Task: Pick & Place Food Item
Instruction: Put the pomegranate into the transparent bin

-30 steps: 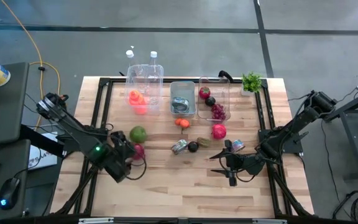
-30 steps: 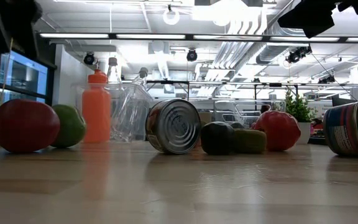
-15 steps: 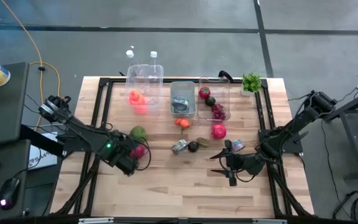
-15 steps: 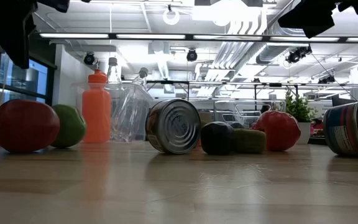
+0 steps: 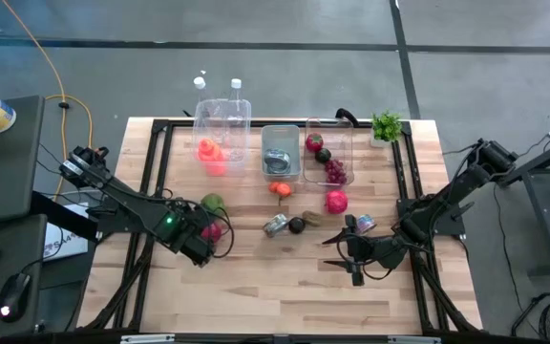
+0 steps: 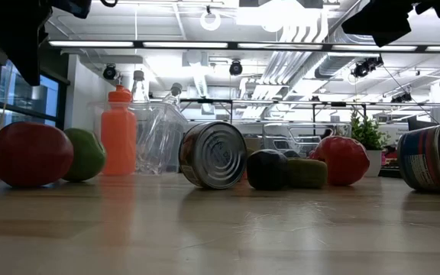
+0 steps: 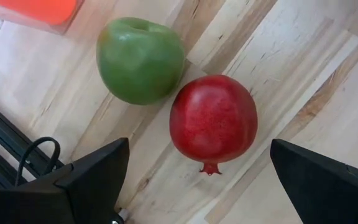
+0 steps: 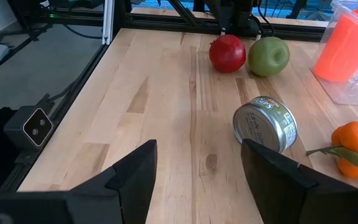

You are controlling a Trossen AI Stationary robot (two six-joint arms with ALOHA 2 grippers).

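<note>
Fingers of the left gripper [image 7: 197, 177] stand spread wide, one on each side of the red pomegranate [image 7: 213, 120], which lies on the wooden table [image 7: 303, 81] directly below them with its little crown pointing toward the wrist. Nothing is held yet; the spread looks chosen to straddle the fruit's full width before a descent. Just past the pomegranate, touching or nearly touching it, sits the green apple [image 7: 140, 59], close enough that a finger coming down on that side would need care not to shove it. Beyond the apple an orange bottle [image 5: 209, 154] lies in a clear container [image 5: 223, 129].

In the overhead view the left gripper hovers over the pomegranate near the table's left edge. The right gripper [image 5: 344, 250] waits well above the right half of the table with its fingers partly apart and empty. Ahead of it lie a tin can [image 8: 266, 123] on its side and a tangerine [image 8: 352, 140] with a leaf. Farther back stand more clear bins [image 5: 328, 150], probably where the fruit should go.
</note>
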